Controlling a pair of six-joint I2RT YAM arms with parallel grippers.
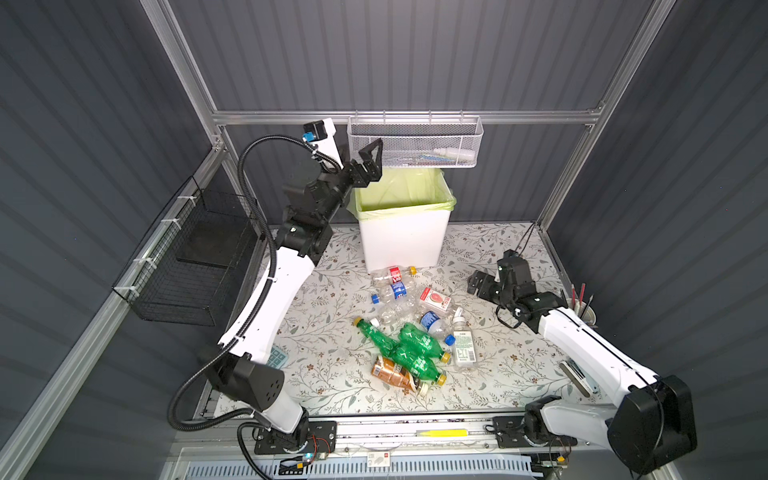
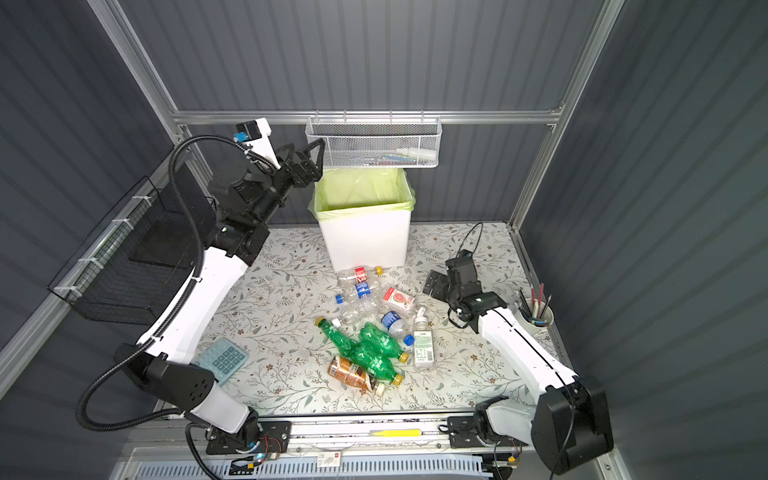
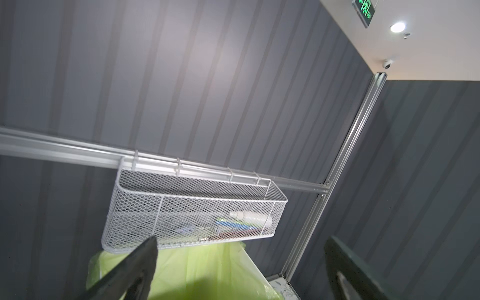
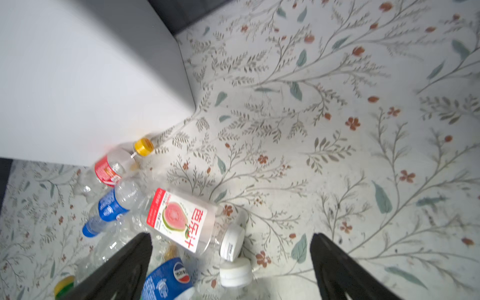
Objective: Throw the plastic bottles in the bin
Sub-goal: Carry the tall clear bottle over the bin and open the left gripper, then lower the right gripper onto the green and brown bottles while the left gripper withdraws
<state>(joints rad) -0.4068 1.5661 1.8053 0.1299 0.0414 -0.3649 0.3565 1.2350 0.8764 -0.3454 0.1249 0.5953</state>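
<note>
The plastic bottles (image 1: pixel 409 328) are lying in a loose heap in the middle of the tabletop (image 1: pixel 324 374), running from the foot of the bin (image 1: pixel 401 243) toward the near edge. The bin is standing at the middle of the far edge. The left tool (image 1: pixel 369 163) is hanging above the bin's left rim, jaws spread wide with nothing between them. The right tool (image 4: pixel 231 237) is hovering low by the right side of the heap, likewise spread and empty. It is pointing at the guava-label bottle (image 4: pixel 179 220), which is lying on its side with its white cap nearest the tool.

The bottles are looking empty, so they are probably weighing very little. Their thin walls are likely denting under a squeeze, and the round bodies are apt to be rolling or skidding if nudged. The glossy labels are looking slippery. Gripping across the middle of the body, jaws square to its length, is seeming safest; the neck below the cap is stiffer but narrow. The green bottles (image 1: pixel 419 343) are overlapping and touching the amber bottle (image 1: pixel 390 370), so lifting one is likely disturbing its neighbours.
</note>
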